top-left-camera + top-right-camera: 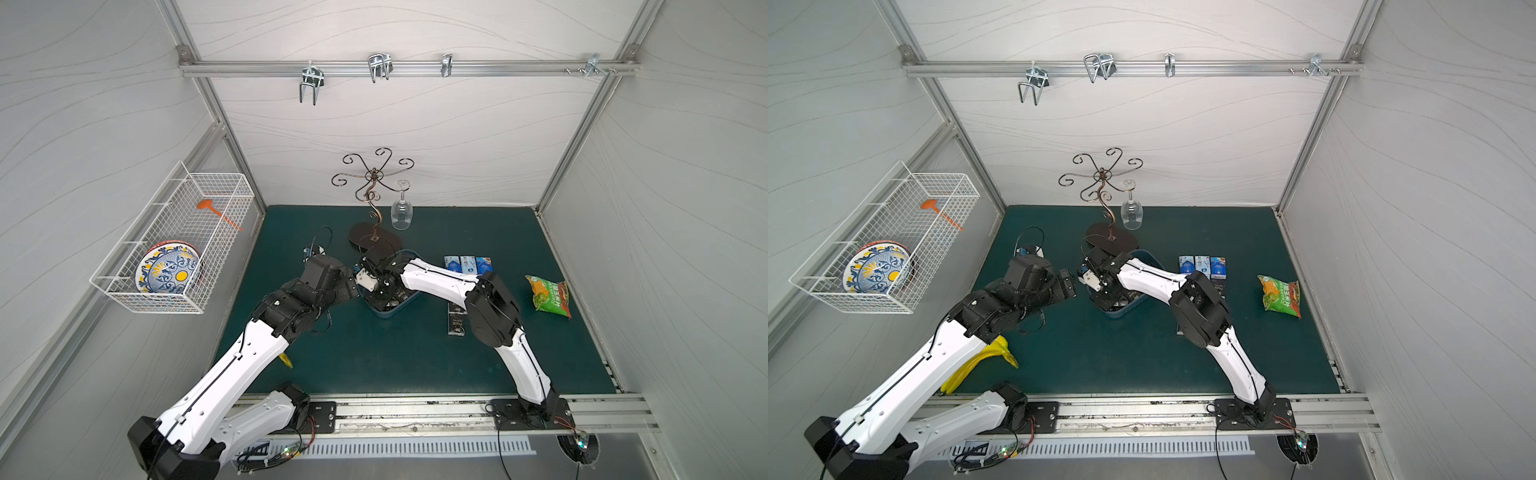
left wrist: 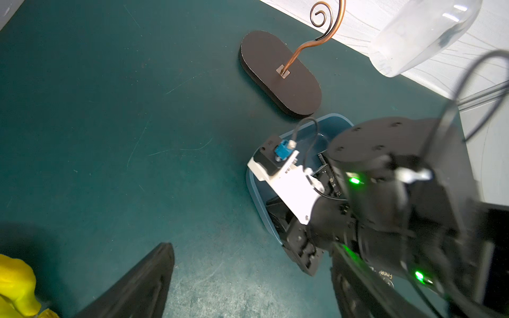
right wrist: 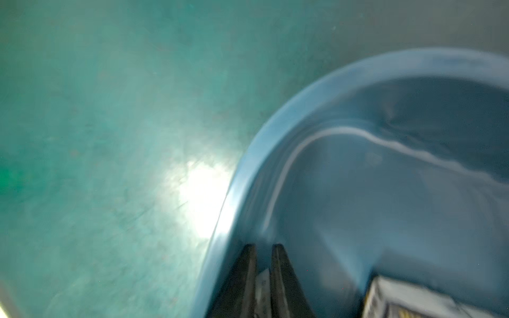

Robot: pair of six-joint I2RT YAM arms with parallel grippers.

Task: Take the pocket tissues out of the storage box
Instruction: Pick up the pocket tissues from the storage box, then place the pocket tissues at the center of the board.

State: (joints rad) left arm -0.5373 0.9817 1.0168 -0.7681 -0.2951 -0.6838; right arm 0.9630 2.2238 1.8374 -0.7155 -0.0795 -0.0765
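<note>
– Now, how is the right arm posed?

– It is raised from its base on the near rail and bent sharply at a high black elbow. Its white forearm is reached leftward and away, tipped down into the shallow blue plastic storage box [image 1: 388, 314]. The right gripper [image 3: 264, 246] is lowered inside the box, close to a rounded corner of its wall.

– And its fingers?

– They are drawn nearly together. A thin pale strip is seen in the narrow gap between them in the right wrist view, but that picture is too blurred for it to be identified.

– How is the left arm held?

– Its long white link is stretched from the near left toward the middle, and the black wrist is levelled toward the box. The left gripper [image 1: 1069, 284] is held above the dark green mat [image 1: 374, 353], just beside the box's left side. Its fingers are spread apart with nothing between them.

– Where are the tissues found?

– Black pocket tissue packs [image 1: 1133, 297] with white lettering are seen inside the box, partly hidden under the right wrist. Three blue-and-white pocket tissue packs [image 1: 467, 264] are lined up on the mat just right of the box. More black lettered packs [image 1: 456, 320] are laid nearer, partly covered by the right elbow.

– What else is set out?

– The dark oval base [image 2: 281, 74] of a copper wire stand is placed just beside the box's far end, and a clear wine glass [image 1: 401, 212] is hung upside down from it. A green-and-orange snack bag [image 1: 548, 296] is laid at the far right.
</note>
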